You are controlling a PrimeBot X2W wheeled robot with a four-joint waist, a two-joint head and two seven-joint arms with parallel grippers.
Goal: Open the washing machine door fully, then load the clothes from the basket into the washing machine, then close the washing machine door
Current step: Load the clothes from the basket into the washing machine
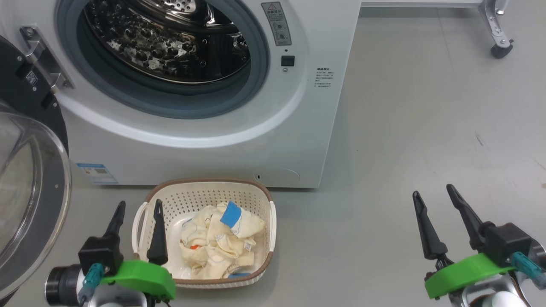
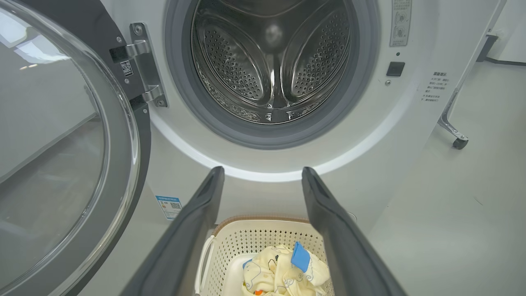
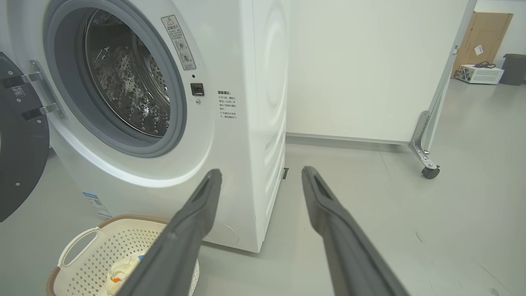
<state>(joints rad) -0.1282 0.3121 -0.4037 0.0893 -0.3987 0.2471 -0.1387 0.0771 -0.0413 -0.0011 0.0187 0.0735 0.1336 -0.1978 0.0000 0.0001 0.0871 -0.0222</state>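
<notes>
Nearest, the left gripper (image 1: 140, 204) stands with its fingers spread and empty; in the head view one finger crosses the left rim of the basket (image 1: 204, 182). The right gripper (image 1: 433, 190) is likewise released and empty, well to the right over bare floor (image 1: 405, 128), a smooth pale grey surface with a few faint scuffs.

The basket sits on that floor just in front of the washing machine (image 1: 298, 140), and the clothes (image 1: 213, 243) lie bundled inside it, a blue patch uppermost. The washing machine door (image 1: 30, 192) hangs swung out to the left on its metal hinge (image 1: 42, 57), baring the grey gasket (image 1: 170, 100) and the steel drum (image 1: 170, 47).

Further back, a white partition (image 3: 361, 70) on a caster (image 3: 430, 172) stands beyond the machine, with a cardboard box (image 3: 485, 39), a white device (image 3: 480, 74) and a dark bin (image 3: 515, 69) in the far corner.

A blue sticker (image 1: 97, 173) sits low on the front, a warning label (image 1: 276, 23) with a triangle sits beside the opening, and a block of small print (image 1: 325, 79) lies below it; none can be read. A QR tag (image 2: 126, 68) marks the door by the hinge.
</notes>
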